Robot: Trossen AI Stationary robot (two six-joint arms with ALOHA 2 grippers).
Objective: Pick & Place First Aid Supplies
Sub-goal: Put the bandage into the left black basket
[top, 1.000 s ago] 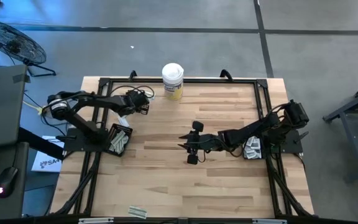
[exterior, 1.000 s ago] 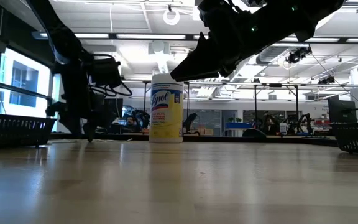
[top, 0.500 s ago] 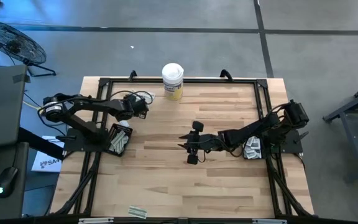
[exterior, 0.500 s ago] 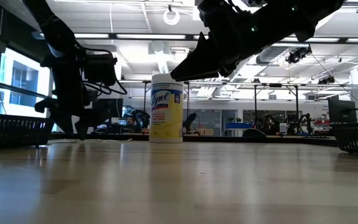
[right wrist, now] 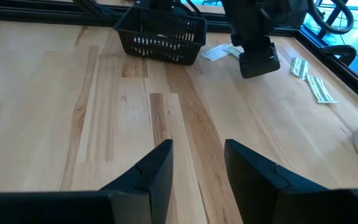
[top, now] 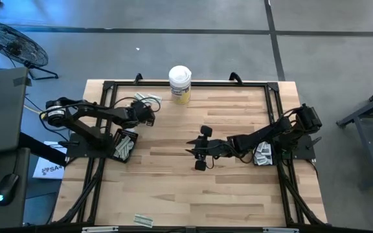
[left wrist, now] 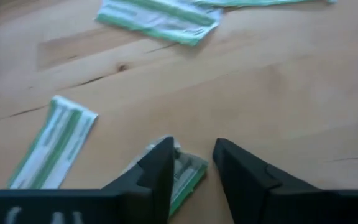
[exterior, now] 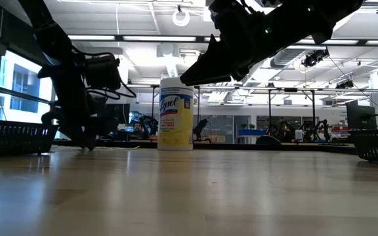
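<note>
Several pale green-white strips [left wrist: 160, 18] lie flat on the wood near the table's far left corner [top: 146, 98]. My left gripper [left wrist: 194, 163] is open, low over the table beside them [top: 144, 116], its fingers astride the end of one strip [left wrist: 184, 174]; another strip [left wrist: 53, 144] lies close by. More packets fill the left basket [top: 124, 144] and the right basket [top: 263, 154]. My right gripper [top: 197, 150] hangs open above the table's middle, touching nothing. My left gripper comes down from above over one end of a green-white strip [left wrist: 188, 168] that lies flat on the table. One finger [left wrist: 157, 167] covers the strip's edge. I cannot tell whether it touches the strip.
A white-lidded, yellow-labelled canister [top: 180, 84] stands at the far edge, right of the strips. The black left basket [right wrist: 160, 37] sits by the left edge. One lone packet [top: 142, 221] lies at the near edge. Bare wood spans the middle [top: 173, 188].
My left gripper has moved a little toward the table's near edge, uncovering the strips by the far left corner, and now stands low over one strip. The right arm has kept still.
</note>
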